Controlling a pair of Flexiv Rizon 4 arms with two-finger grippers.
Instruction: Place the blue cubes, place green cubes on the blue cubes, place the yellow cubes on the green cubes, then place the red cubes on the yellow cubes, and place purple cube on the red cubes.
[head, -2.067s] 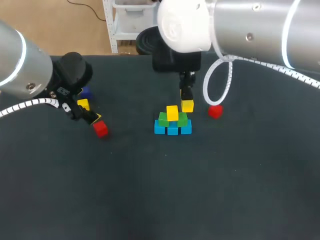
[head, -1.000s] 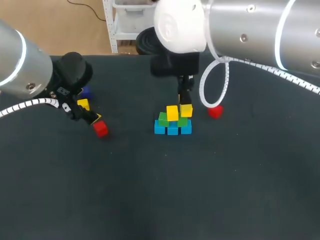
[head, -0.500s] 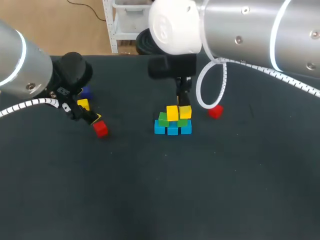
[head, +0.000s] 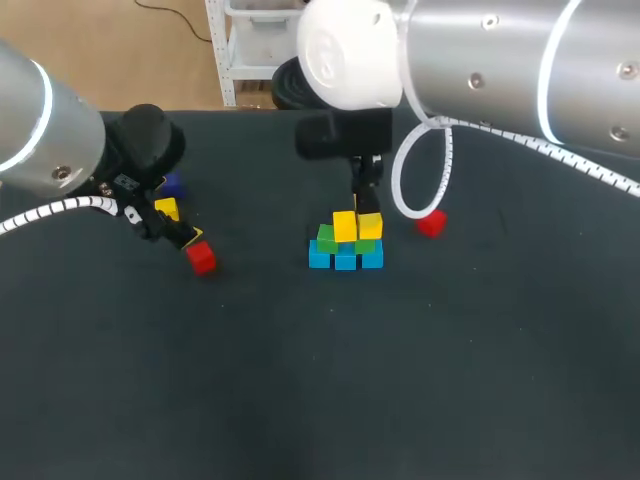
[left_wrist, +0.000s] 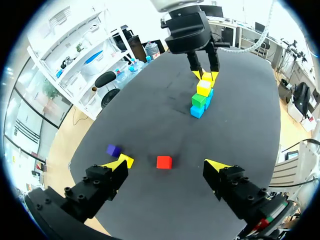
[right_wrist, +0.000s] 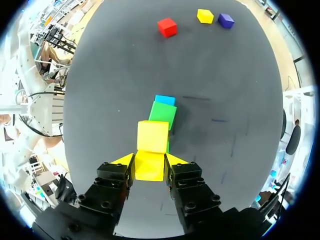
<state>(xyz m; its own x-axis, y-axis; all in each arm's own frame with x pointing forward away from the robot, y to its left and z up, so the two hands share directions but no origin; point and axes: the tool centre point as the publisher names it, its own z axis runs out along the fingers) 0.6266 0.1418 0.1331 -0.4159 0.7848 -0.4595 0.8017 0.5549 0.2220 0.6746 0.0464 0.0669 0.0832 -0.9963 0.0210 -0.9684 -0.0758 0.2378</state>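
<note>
Cube stack (head: 345, 245) at table (head: 300, 380) centre; three loose cubes (head: 201, 258) left, one cube (head: 430, 224) right.

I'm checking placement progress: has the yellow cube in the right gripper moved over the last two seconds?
Yes. The yellow cube in the right gripper has come down and leftward, away from the red cube, onto the green cubes.

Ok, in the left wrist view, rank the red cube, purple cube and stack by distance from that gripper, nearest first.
1. Red cube, ahead of the left gripper, between its fingers.
2. Purple cube, beyond one fingertip.
3. Stack, far ahead.
</note>
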